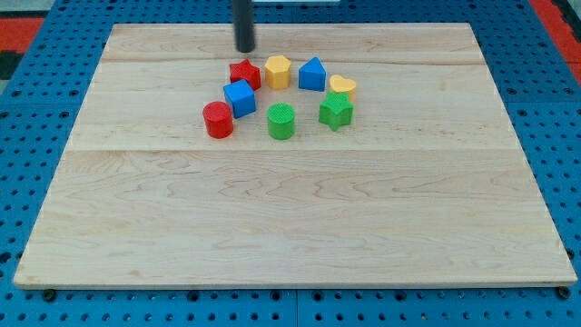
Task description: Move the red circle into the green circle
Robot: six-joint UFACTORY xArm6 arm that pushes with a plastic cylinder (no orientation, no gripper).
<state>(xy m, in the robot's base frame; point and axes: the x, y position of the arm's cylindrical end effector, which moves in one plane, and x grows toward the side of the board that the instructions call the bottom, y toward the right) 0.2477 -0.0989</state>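
Observation:
The red circle (218,120) stands on the wooden board, left of the green circle (281,121), with a gap about one block wide between them. My tip (246,49) is near the view's top, just above the red star (244,74) and apart from it. It is well above and to the right of the red circle.
A blue cube (241,97) touches the red circle's upper right. A yellow pentagon-like block (278,71), a blue block (312,74), a yellow heart (342,86) and a green star (336,111) form an arc above and right of the green circle.

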